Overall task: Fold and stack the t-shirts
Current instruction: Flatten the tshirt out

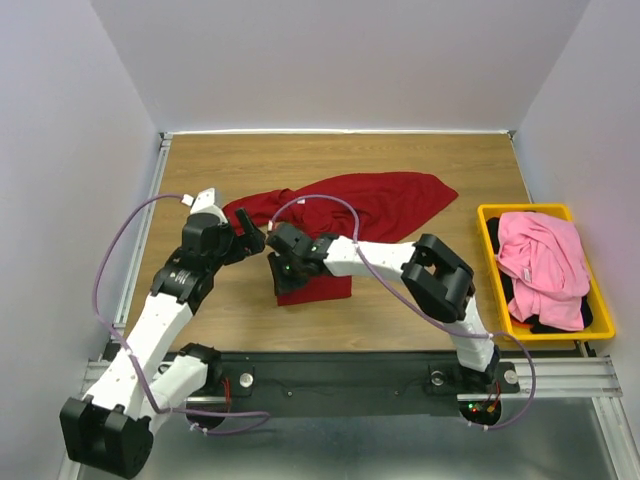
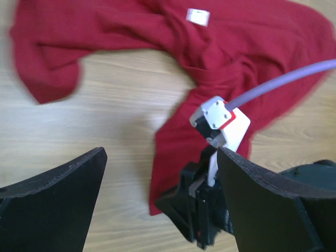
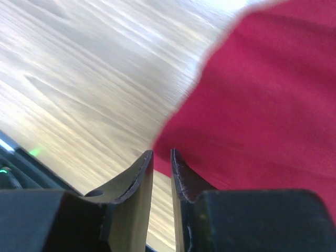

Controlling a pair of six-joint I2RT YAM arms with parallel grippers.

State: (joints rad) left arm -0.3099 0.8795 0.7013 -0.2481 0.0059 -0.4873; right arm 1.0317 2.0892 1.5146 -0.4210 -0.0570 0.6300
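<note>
The dark red t-shirt (image 1: 370,200) lies crumpled across the table's middle, with a strip running toward the near side (image 1: 318,288). Its white neck label (image 2: 197,17) shows in the left wrist view. My right gripper (image 1: 274,266) is at the strip's left corner. Its jaws stand a narrow slit apart, opening, with the red cloth's edge (image 3: 252,105) at the tips (image 3: 160,155). My left gripper (image 1: 252,240) hovers just left of it, open wide and empty (image 2: 160,173), with the right gripper's black fingers (image 2: 202,212) below its jaws. The pink t-shirt (image 1: 545,262) lies on a black one (image 1: 545,325) in the bin.
A yellow plastic bin (image 1: 488,215) stands at the table's right edge. White walls close in the back and both sides. The black base rail (image 1: 330,368) runs along the near edge. Purple cables loop from both arms.
</note>
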